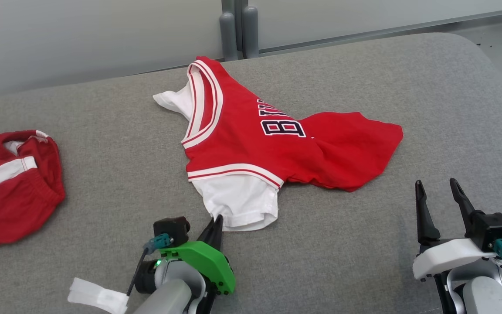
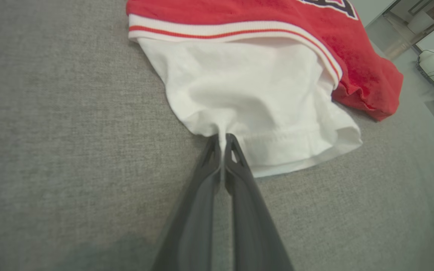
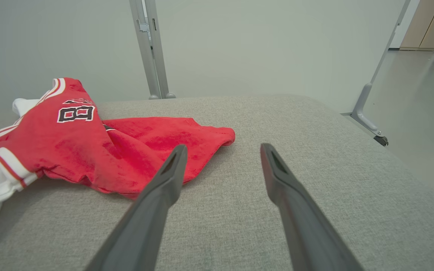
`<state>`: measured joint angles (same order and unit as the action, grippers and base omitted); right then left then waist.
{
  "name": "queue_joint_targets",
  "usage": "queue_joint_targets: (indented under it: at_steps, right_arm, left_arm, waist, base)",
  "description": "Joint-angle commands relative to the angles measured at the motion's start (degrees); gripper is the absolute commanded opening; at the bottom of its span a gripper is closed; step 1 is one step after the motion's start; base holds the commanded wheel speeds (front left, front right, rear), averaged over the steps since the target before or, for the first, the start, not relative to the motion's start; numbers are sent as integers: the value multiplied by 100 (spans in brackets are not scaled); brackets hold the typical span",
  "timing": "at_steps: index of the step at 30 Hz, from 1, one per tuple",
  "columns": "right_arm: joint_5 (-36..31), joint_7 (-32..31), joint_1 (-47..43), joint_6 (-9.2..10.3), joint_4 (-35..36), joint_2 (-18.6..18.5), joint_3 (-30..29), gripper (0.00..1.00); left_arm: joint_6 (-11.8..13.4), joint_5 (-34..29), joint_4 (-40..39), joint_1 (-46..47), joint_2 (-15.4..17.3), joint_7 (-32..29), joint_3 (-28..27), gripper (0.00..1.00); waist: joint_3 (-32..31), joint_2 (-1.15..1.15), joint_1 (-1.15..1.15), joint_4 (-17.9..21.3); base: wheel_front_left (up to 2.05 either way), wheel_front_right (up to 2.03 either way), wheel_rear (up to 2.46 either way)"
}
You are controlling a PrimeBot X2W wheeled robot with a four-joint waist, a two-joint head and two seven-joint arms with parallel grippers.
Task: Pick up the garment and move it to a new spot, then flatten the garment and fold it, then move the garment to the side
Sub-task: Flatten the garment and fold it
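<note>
Garment (image 1: pixel 251 144) is lying crumpled in the middle of the grey tabletop (image 1: pixel 364 244): a red jersey with white-and-red trim, dark lettering across the chest and white sleeves poking out of it. On my head view the neck opening points to the left and the red body bunches off to the right. One white sleeve (image 1: pixel 242 203) trails back toward me.

Left claw (image 1: pixel 217 223) is right at that sleeve's near hem, jaws pressed together. The left wrist view shows it plainly: a small pinch of white cloth caught between the tips, the fabric puckering up into the grip. Around the pinch the sleeve lies on the tabletop, and I can't tell that any of it is lifted.

Right claw (image 1: pixel 437 186) sits low on the right, jaws spread wide with nothing in them, clear of the jersey's red hem. On the right wrist view both fingers stand far apart over bare grey fabric, with the red hem ahead and off to the left.

Over at the far left of the head view there's a second red piece of clothing (image 1: pixel 11 192) with a white stripe, heaped up well apart from the jersey. Two grey posts (image 1: pixel 238 30) stand just behind the tabletop's far edge.
</note>
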<state>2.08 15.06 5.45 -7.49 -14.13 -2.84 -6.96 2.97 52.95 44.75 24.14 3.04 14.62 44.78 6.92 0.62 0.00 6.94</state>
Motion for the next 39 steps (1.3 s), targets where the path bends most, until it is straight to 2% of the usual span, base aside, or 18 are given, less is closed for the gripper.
queue_joint_targets:
  at_steps: [1,4,10,15,24,31,32,33,34,39]
  right_arm:
    - [-23,18,-70,-1,40,-10,-24,100]
    - [4,18,-94,-1,73,-9,-76,100]
    - [51,18,-135,-1,84,-9,-117,100]
    - [79,18,-91,-1,44,-10,-91,100]
    - [94,18,-54,-1,-85,-10,-110,100]
    - [139,18,-76,-1,-527,-10,-173,100]
    - [142,17,-69,-1,-633,-10,-172,100]
    - [146,18,-53,-1,-723,-9,-165,100]
    - [153,18,-25,-1,-799,-11,-166,100]
    - [256,12,103,-1,-1157,-11,-139,100]
  left_arm:
    - [7,-46,-27,38,84,28,-64,0]
    - [80,-158,-347,-45,329,63,-463,0]
    - [451,-651,-1640,-744,825,59,-1492,0]
    - [686,-833,-2366,-1441,1016,59,-1972,0]
    - [919,-792,-2710,-2162,1090,31,-2043,0]
    - [925,-743,-2683,-2330,1020,-11,-1973,0]
    - [912,-750,-2697,-2299,1004,-2,-1985,18]
    - [904,-776,-2714,-2257,991,10,-1999,62]
    - [899,-801,-2739,-2212,976,21,-2027,100]
    - [863,-913,-2877,-2053,934,48,-2132,100]
  waist:
    - [-14,-62,0,-62]
    - [-20,-62,0,-180]
    - [8,-62,0,-416]
    - [55,-62,0,-537]
    - [112,-62,0,-594]
    - [131,-62,0,-595]
    - [129,-62,0,-601]
    - [125,-62,0,-608]
    - [121,-62,0,-616]
    - [102,-62,0,-669]
  base:
    - [0,0,0]
    - [0,0,0]
    - [0,0,0]
    - [0,0,0]
    - [0,0,0]
    - [0,0,0]
    - [0,0,0]
    - [0,0,0]
    - [0,0,0]
    - [0,0,0]
